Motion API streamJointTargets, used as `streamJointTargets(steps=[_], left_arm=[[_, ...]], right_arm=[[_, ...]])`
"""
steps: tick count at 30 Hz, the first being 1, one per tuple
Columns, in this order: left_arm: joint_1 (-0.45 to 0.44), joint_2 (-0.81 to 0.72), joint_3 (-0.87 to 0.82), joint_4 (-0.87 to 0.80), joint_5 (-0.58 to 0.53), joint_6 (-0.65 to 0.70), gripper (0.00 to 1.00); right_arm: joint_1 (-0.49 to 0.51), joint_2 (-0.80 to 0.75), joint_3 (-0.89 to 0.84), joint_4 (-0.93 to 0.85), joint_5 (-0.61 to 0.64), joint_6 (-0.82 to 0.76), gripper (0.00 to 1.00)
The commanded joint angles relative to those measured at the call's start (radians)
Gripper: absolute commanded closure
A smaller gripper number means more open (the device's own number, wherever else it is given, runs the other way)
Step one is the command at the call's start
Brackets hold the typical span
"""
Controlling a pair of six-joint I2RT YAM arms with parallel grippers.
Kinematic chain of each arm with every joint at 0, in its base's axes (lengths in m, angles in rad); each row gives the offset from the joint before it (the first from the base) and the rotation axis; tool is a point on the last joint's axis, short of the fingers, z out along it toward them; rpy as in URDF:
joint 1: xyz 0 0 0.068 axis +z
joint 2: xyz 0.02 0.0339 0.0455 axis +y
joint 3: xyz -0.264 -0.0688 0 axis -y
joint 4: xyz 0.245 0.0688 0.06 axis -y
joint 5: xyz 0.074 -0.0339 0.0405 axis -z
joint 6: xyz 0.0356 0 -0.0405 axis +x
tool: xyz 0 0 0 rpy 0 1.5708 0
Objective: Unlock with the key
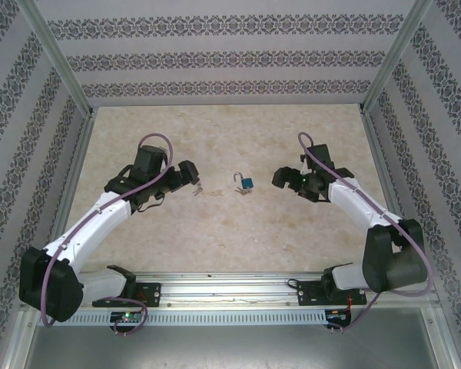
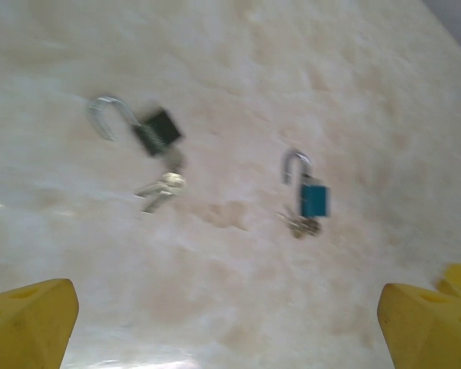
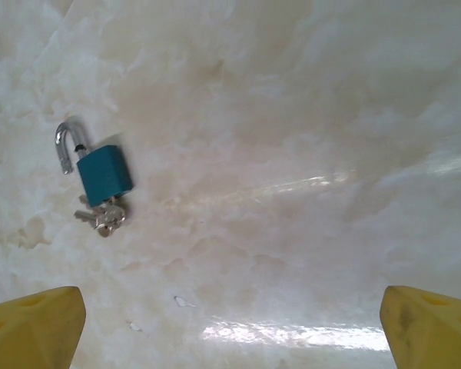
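While both arms reach in over the table, I read the left gripper (image 2: 227,327) as wide open. On its wrist camera the yellow fingertips (image 2: 27,323) sit in the two bottom corners of the frame, with nothing but bare marbled tabletop (image 2: 215,284) between them. Above them, in the upper left of that frame, lies a dark padlock (image 2: 158,132), blurred. Its silver shackle (image 2: 104,117) arches off to the left, and some silver keys (image 2: 161,189) lie just below its body. Right of centre lies the blue padlock (image 2: 314,198), with a key bunch (image 2: 299,224) touching its lower end.

The right gripper (image 3: 230,327) is just as wide. Its yellow pads (image 3: 430,327) sit in the bottom corners of its own camera's frame, bare table between them and nothing held. The blue padlock shows more sharply here, at the left of the frame. Its shackle stands open, one leg hanging free beside the body. The key bunch lies against the underside of the lock, but I cannot tell whether a key sits in the keyhole.

From the overhead camera the blue padlock lies mid-frame between the two grippers, apart from both and nearer the right one. The dark padlock is hidden behind the left gripper's tip, with only its keys showing beside it.
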Motion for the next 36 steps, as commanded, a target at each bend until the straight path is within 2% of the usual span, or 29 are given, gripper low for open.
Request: streamJointTargets(steps=[1,5,9,11,15,17,20,22,24,26,27,30,32,34,36], left_arm=[[0.028,-0.016,0.061,-0.233,-0.270,0.097,0.00],[0.033,-0.024,0.046,-0.213,-0.493,0.191,0.00],[0.034,-0.037,-0.024,-0.071,-0.673,0.306,0.00],[0.036,-0.070,-0.122,0.091,-0.770,0.387,0.00],[0.058,-0.137,-0.374,0.618,-0.911,0.599,0.00],[0.098,-0.100,-0.429,0.765,-0.897,0.678,0.00],[0.118,0.016,-0.424,0.832,-0.872,0.754,0.00],[0.132,0.096,-0.469,0.994,-0.870,0.735,0.00],[0.162,0.185,-0.483,1.090,-0.833,0.701,0.00],[0.163,0.272,-0.472,1.179,-0.837,0.746,0.00],[0.163,0.280,-0.454,1.149,-0.805,0.764,0.00],[0.202,0.350,-0.504,1.363,-0.745,0.792,0.01],[0.216,0.315,-0.493,1.255,-0.716,0.747,0.01],[0.240,0.321,-0.522,1.340,-0.686,0.752,0.01],[0.252,0.305,-0.517,1.291,-0.667,0.724,0.01]], right_arm=[[0.008,-0.052,0.049,-0.065,0.187,-0.076,0.02],[0.016,-0.098,0.082,-0.037,0.372,-0.131,0.02],[0.027,-0.112,0.078,0.081,0.584,-0.192,0.02],[0.026,-0.115,0.043,0.202,0.607,-0.278,0.02],[0.037,-0.051,-0.042,0.468,0.779,-0.411,0.02],[0.032,-0.009,-0.106,0.633,0.810,-0.461,0.02],[0.009,0.046,-0.250,0.986,0.824,-0.490,0.02],[0.000,0.037,-0.252,1.000,0.815,-0.526,0.02],[-0.024,0.071,-0.292,1.154,0.816,-0.557,0.02],[-0.039,0.071,-0.271,1.099,0.805,-0.580,0.02],[-0.048,0.070,-0.260,1.062,0.789,-0.581,0.02],[-0.070,0.052,-0.275,1.056,0.731,-0.573,0.02],[-0.075,0.050,-0.276,1.052,0.716,-0.571,0.02],[-0.074,0.040,-0.285,1.058,0.697,-0.572,0.02],[-0.074,0.022,-0.300,1.050,0.686,-0.557,0.02]])
